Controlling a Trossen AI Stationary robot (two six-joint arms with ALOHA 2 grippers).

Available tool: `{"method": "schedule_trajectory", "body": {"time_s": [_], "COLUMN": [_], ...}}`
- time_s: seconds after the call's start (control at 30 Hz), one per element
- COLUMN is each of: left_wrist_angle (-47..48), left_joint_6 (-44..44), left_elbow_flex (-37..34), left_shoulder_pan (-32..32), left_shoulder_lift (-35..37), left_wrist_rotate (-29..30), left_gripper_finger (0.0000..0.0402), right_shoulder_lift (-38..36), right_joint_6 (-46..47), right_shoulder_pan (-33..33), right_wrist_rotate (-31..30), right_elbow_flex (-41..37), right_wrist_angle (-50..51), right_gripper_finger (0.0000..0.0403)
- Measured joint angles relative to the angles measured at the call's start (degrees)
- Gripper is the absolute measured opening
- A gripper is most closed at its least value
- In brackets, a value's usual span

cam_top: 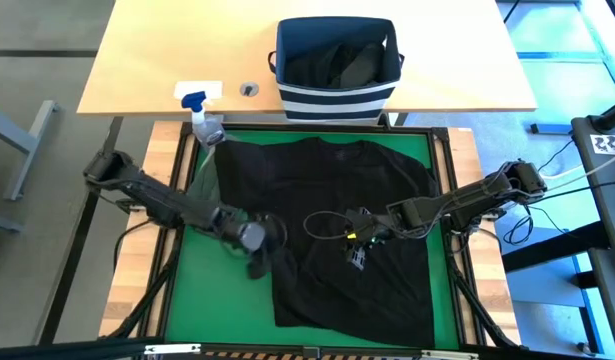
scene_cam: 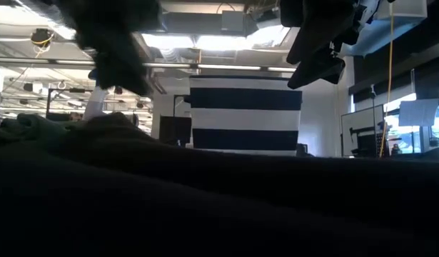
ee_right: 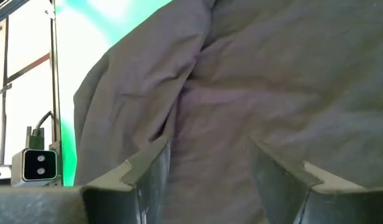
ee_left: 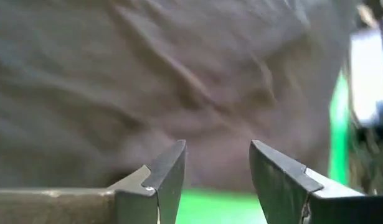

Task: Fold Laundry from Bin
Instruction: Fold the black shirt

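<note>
A: Looking down from above, what lies on the worktop (cam_top: pixel 137 60)?

B: A black garment (cam_top: pixel 332 230) is spread flat across a green mat (cam_top: pixel 442 300), covering most of it. Behind the mat, on the pale wooden surface, stands the bin (cam_top: pixel 336 70), navy with white stripes low on its walls. Dark cloth (cam_top: pixel 347 62) sits inside it. A spray bottle (cam_top: pixel 202 115) with a blue nozzle lies near the mat's far left corner.

A: Where are the 2 arms?

B: Both reach over the garment. The left hand (cam_top: pixel 257 262) is at the garment's left edge, near its lower half. The right hand (cam_top: pixel 357 250) hovers over the middle of the cloth.

A: Are the hands gripping anything?

B: No. From the left wrist camera, the left hand's fingers (ee_left: pixel 169 177) stand apart with only cloth and green mat beyond them. The right hand's fingers (ee_right: pixel 151 171) are likewise spread, wrinkled fabric showing between them, nothing pinched.
</note>
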State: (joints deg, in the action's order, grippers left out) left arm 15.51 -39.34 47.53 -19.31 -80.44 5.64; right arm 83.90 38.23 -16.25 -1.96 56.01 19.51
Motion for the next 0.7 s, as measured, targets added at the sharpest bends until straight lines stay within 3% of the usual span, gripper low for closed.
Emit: {"method": "schedule_trajectory", "body": {"time_s": [0.17,0.33,0.57,0.7], "left_wrist_angle": [6.52,1.27,-23.51,-25.98], "left_joint_6": [0.9,0.27,1.51,6.05], "left_elbow_flex": [-0.22,-3.0,-3.45,-3.43], "left_shoulder_pan": [-9.64,-15.75,-13.58,-9.55], "left_shoulder_lift": [0.63,-5.91,-17.25,-16.79], "left_wrist_rotate": [-3.61,1.91,1.94,0.56], "left_gripper_finger": [0.0171,0.0171,0.0171,0.0171], "right_shoulder_lift": [0.0,0.0,0.0,0.0], "right_joint_6": [0.36,0.36,0.38,0.78], "right_shoulder_pan": [-0.39,-0.28,-0.24,-0.25], "right_wrist_rotate": [-0.02,-0.42,-0.43,0.0], "right_elbow_flex": [0.0,0.0,0.0,0.0], "right_wrist_angle": [-0.09,-0.18,-0.11,-0.08], "right_gripper_finger": [0.0214,0.0214,0.0214,0.0214]}}
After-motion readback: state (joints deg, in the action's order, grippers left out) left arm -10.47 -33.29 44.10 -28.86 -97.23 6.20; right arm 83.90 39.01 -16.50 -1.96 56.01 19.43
